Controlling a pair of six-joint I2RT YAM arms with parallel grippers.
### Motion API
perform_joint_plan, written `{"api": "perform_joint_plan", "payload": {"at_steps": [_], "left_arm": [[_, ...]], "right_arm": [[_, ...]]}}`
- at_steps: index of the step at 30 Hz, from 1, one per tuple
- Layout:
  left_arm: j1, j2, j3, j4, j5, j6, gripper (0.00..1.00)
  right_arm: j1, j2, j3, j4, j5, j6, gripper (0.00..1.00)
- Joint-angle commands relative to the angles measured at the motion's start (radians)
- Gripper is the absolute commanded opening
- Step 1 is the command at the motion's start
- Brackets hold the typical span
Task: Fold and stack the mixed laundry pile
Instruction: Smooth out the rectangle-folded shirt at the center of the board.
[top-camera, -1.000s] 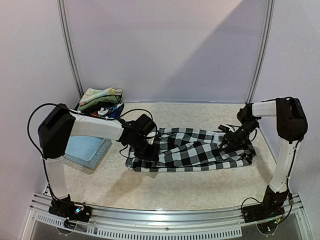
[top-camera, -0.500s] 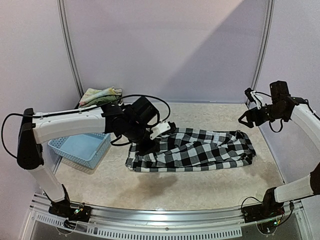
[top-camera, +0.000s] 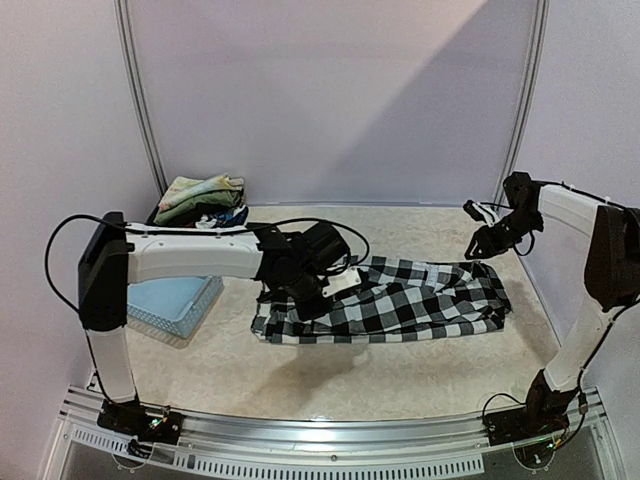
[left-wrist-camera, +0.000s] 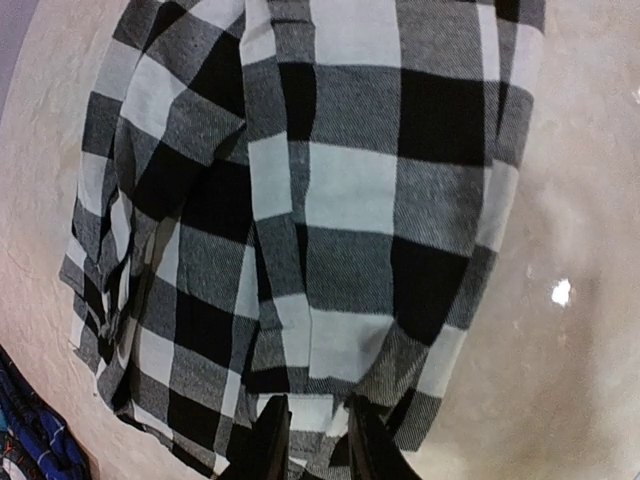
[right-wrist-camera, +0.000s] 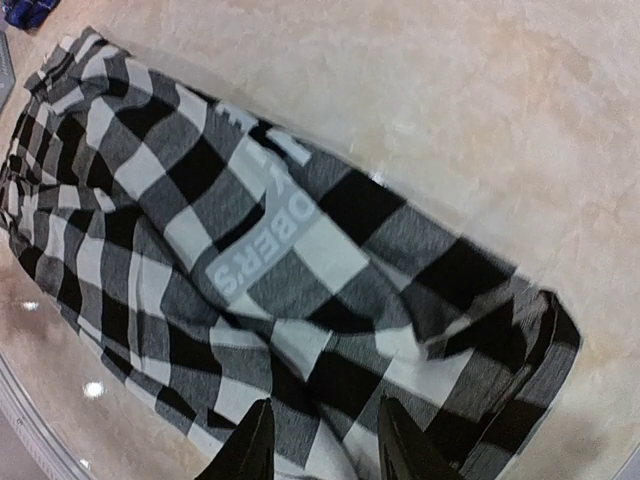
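Note:
The black-and-white checked shirt (top-camera: 420, 300) lies spread across the middle of the table, crumpled at its left end. My left gripper (top-camera: 322, 290) is low over that left part. In the left wrist view its fingers (left-wrist-camera: 268, 445) stand close together, with nothing between them. My right gripper (top-camera: 478, 243) hangs in the air above the shirt's right end. Its fingers (right-wrist-camera: 250, 445) are apart with nothing between them, and the shirt (right-wrist-camera: 180, 170) lies well below. The other garments of the pile (top-camera: 203, 193) are stacked at the back left.
A light blue perforated basket (top-camera: 170, 300) stands on the table's left side under the left arm. A dark blue printed piece (left-wrist-camera: 30, 440) shows at the edge of the left wrist view. A grey printed label (right-wrist-camera: 255, 235) crosses the shirt. Walls enclose the table at the back and sides.
The left gripper has risen over the shirt's left part. The right gripper moved away from the shirt's right end, rose toward the back right, and its jaws have narrowed.

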Motion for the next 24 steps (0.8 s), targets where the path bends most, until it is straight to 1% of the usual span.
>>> {"api": "perform_joint_plan", "payload": {"at_steps": [1,3,6,9,11,13,17,20,24], "left_arm": [[0.048,0.118,0.187,0.027,-0.024,-0.045,0.22],[0.080,0.180,0.305,0.007,0.010,-0.110,0.25],[0.119,0.265,0.476,0.009,0.100,-0.241,0.30],[0.137,0.345,0.583,0.047,0.166,-0.344,0.33],[0.144,0.392,0.628,0.081,0.216,-0.397,0.33],[0.151,0.434,0.649,0.124,0.264,-0.455,0.33],[0.169,0.502,0.649,0.213,0.370,-0.571,0.32],[0.175,0.532,0.630,0.256,0.407,-0.637,0.31],[0.186,0.554,0.598,0.283,0.425,-0.683,0.30]], "right_arm": [[0.039,0.133,0.125,-0.040,-0.046,0.008,0.42],[0.041,0.197,0.157,-0.042,-0.026,-0.003,0.45],[0.039,0.250,0.194,-0.068,0.011,-0.033,0.46],[0.032,0.293,0.215,-0.100,0.021,-0.064,0.46],[0.023,0.303,0.210,-0.102,0.020,-0.075,0.47],[0.021,0.304,0.207,-0.103,0.016,-0.084,0.47],[-0.026,0.309,0.204,-0.114,-0.007,-0.118,0.47],[-0.038,0.316,0.200,-0.116,-0.019,-0.151,0.47],[-0.049,0.338,0.206,-0.126,-0.051,-0.191,0.48]]}}
